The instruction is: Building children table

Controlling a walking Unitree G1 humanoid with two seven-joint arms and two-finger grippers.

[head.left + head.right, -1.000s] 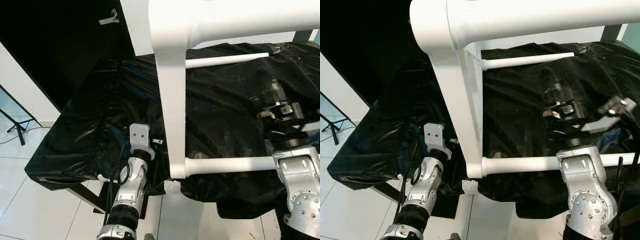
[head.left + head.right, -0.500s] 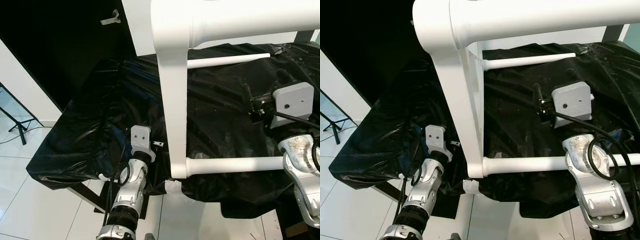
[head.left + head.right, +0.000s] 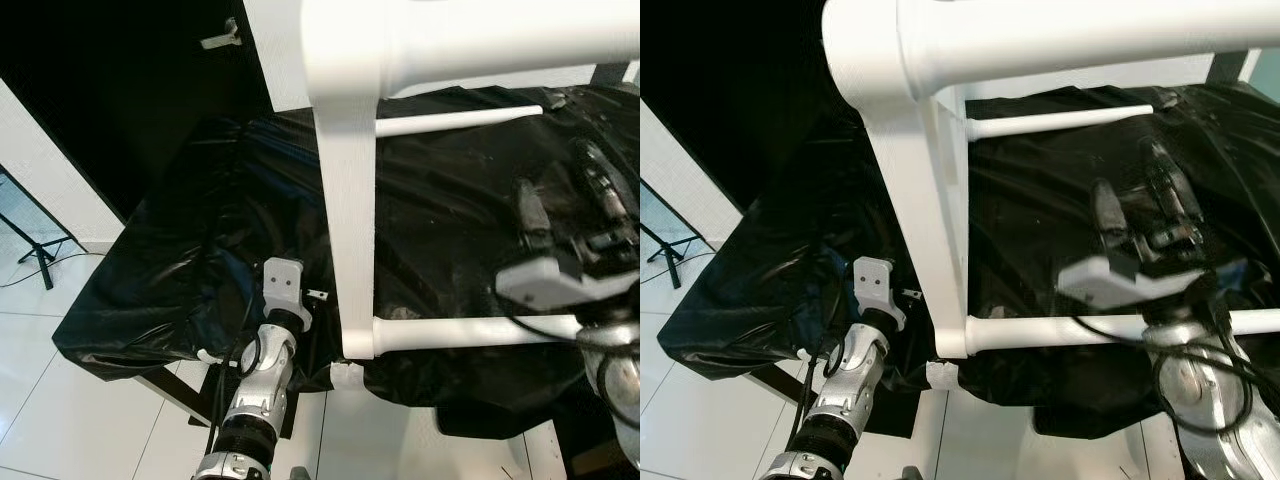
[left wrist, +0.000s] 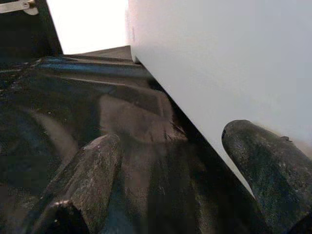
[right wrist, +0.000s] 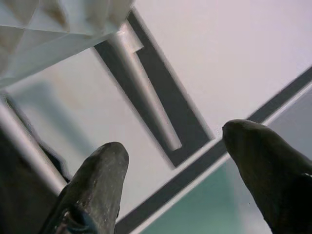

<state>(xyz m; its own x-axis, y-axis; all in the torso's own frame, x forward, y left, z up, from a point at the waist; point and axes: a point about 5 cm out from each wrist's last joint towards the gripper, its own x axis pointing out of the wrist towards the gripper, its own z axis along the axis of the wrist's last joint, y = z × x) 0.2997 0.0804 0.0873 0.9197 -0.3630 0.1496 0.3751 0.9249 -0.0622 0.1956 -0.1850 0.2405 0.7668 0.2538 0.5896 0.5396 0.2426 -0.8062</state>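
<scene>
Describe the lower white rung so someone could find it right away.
Start at the black-covered table and find the thick white leg standing across it. The lower rung runs from that leg's foot toward the right gripper; the upper rung, near the far edge, is thinner.

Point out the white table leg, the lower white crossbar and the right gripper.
white table leg (image 3: 348,240): left eye view, mid-length of the upright post.
lower white crossbar (image 3: 450,331): left eye view, middle of the rod.
right gripper (image 3: 1145,205): right eye view, between its two spread black fingertips.
</scene>
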